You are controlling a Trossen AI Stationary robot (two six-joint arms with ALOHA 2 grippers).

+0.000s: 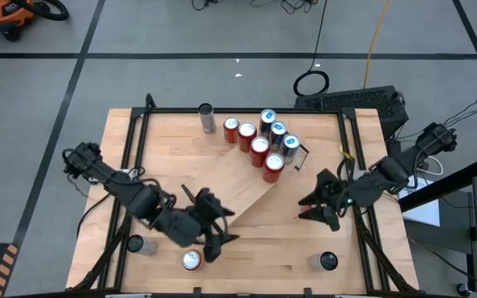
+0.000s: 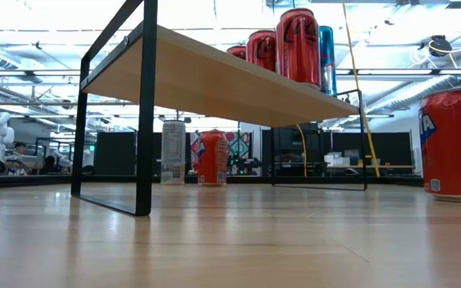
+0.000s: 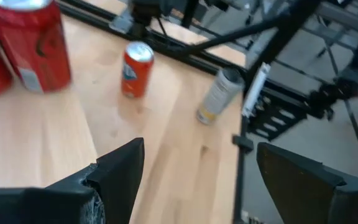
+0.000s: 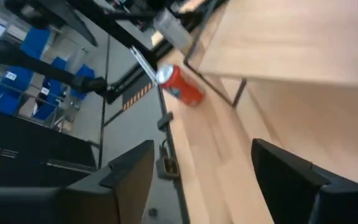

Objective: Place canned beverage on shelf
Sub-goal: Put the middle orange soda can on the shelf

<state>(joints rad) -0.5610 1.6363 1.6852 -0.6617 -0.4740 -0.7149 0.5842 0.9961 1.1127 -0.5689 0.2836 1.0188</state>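
On the shelf (image 1: 222, 186), seven cans (image 1: 260, 145) stand clustered.

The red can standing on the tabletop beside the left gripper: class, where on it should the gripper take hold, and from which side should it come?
Grip the red can around the middle of its round side wall. It stands upright, top facing up, so a level approach suits. The left gripper, open and empty, sits just beside it; the tabletop around the can is bare.

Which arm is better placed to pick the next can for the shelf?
Likely the left. Its end effector hangs open just beside the red can near the table's front edge. The right end effector, also open, has no loose can as close.
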